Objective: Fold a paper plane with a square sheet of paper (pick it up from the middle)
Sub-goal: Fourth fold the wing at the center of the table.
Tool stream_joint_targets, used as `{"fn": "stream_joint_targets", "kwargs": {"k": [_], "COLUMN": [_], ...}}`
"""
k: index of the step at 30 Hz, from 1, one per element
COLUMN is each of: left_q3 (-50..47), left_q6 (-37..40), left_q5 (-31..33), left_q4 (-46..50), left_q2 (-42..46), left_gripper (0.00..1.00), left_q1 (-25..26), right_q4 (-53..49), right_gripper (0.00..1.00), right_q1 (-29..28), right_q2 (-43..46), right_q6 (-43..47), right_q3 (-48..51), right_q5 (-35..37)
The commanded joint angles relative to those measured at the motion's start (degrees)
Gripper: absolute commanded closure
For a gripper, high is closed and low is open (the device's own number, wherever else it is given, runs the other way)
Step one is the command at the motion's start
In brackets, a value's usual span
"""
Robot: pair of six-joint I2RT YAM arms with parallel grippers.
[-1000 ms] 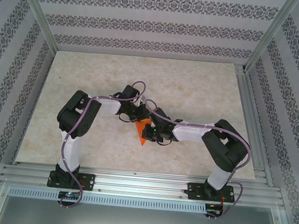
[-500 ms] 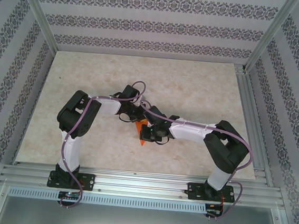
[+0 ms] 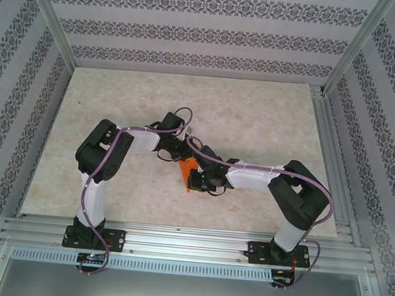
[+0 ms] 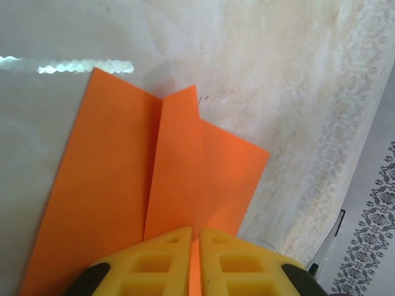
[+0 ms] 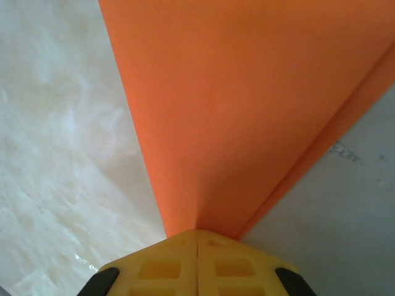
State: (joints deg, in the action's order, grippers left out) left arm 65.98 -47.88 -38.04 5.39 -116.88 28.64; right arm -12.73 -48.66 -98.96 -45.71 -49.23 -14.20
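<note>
The left hand (image 4: 194,237) is clenched on the orange paper (image 4: 154,185). In the left wrist view we see its two yellow fingers (image 4: 163,259) pressed together, with a thin strip of orange caught between them. The bottom edge of that view cuts the fingers off. The right hand (image 5: 197,237) also grasps the paper, and its fingertips meet without a gap where the paper narrows to a tip.

From above, both hands meet over the middle of the counter (image 3: 257,112), the left hand (image 3: 179,153) just behind the right hand (image 3: 205,178). The arms hide most of the paper (image 3: 189,173), so we make out only a small pointed orange patch between and below the hands. We cannot tell whether the paper touches the counter.

In the left wrist view the paper is plain and unmarked, with straight creases. A narrow middle flap rises to a point, with a broad panel to its left and a lower panel to its right. In the right wrist view the paper (image 5: 247,111) fans out smooth from the fingertips and is cut off at the top and right. The edge of a second layer shows along its lower right side.
</note>
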Motion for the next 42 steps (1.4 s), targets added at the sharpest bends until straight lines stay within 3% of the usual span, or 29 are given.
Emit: {"fn": "stream_joint_targets", "kwargs": {"k": [1, 12, 18, 30, 36, 42], "left_q3": [0.8, 0.5, 0.6, 1.1, 1.1, 1.1], "left_q6": [1.7, 1.7, 1.8, 1.8, 2.1, 2.1], "left_q5": [2.8, 2.9, 2.8, 2.9, 3.0, 3.1], "left_q4": [2.5, 2.5, 2.6, 3.2, 3.8, 3.8], "left_q2": [-1.9, -1.7, -1.8, -1.5, -1.1, -1.2], "left_gripper": [0.86, 0.86, 0.86, 0.86, 0.86, 0.86], "left_q1": [0.4, 0.4, 0.4, 0.4, 0.4, 0.4], "right_q4": [1.2, 4.5, 9.1, -1.0, -2.6, 0.2], "right_gripper": [0.93, 0.92, 0.92, 0.93, 0.92, 0.92], "right_q1": [-0.2, -0.1, -0.2, -3.1, -3.4, -3.4], "right_q2": [1.3, 6.9, 4.2, -0.2, 3.3, 1.3], "right_q6": [-1.9, -3.1, -4.7, -2.5, -1.6, -2.0], "right_q3": [3.8, 4.3, 5.5, 3.2, 0.2, 0.9], "right_q5": [1.5, -1.1, -3.2, 1.6, 2.1, 1.5]}}
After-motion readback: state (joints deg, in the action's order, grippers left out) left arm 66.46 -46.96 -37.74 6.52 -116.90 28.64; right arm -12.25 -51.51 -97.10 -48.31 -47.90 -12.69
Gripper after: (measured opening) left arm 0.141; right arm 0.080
